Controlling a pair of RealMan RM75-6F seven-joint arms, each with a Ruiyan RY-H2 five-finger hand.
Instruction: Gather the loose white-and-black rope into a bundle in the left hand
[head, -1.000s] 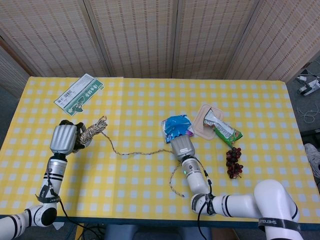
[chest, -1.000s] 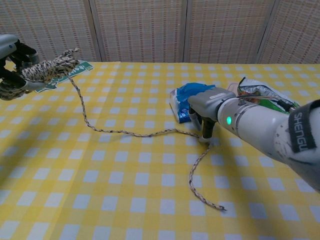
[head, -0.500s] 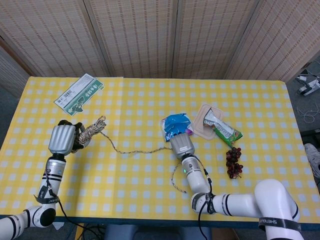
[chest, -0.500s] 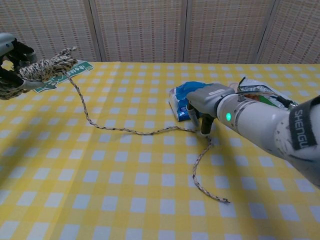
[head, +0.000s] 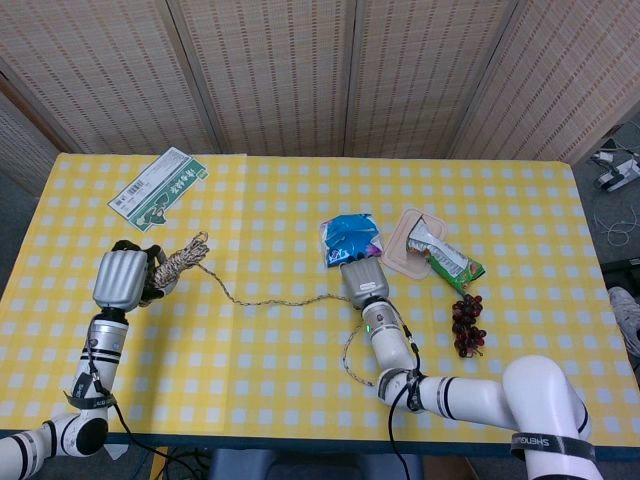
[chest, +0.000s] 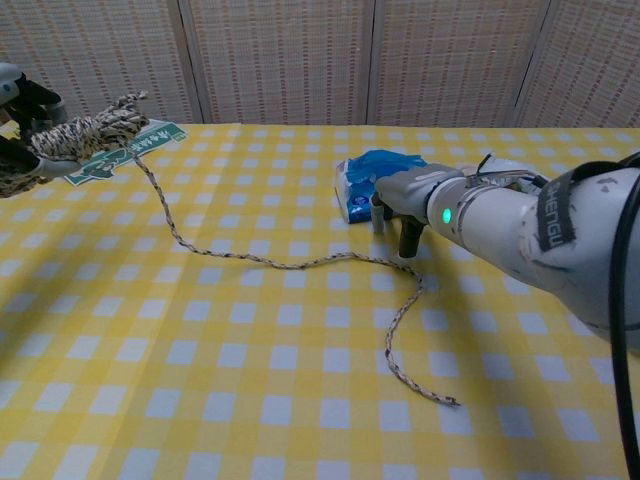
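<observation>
- Head view first: the left hand (head: 118, 279) sits at the left side of the yellow checked tabletop (head: 260, 350), its fingers closed around a coiled bundle of the rope (head: 262, 299).
- Chest view confirms it: the left hand (chest: 22, 140) is at the far left edge, the wound coils resting across it, with a frayed loop sticking out toward the green-and-white packet (chest: 125, 152).
- From the bundle, the loose rope (chest: 300, 265) runs down onto the tabletop and snakes rightward across the checks to the right hand (chest: 400, 205).
- The right hand (head: 364, 283) is near the middle of the tabletop, palm down, fingers (chest: 409, 238) pointing down at the rope where it bends.
- Whether those fingers are pinching the rope or only touching it, I cannot tell.
- Past the right hand, the rope curls toward the front edge and ends in a free tail lying flat.
- Just behind the right hand lies a blue packet (head: 349, 238).
- Further right sit a pale tray (head: 404, 255) with a green wrapper (head: 452, 262) lying over it, and a bunch of dark grapes (head: 466, 324) nearer the front.
- The green-and-white packet (head: 159, 188) lies at the back left corner.
</observation>
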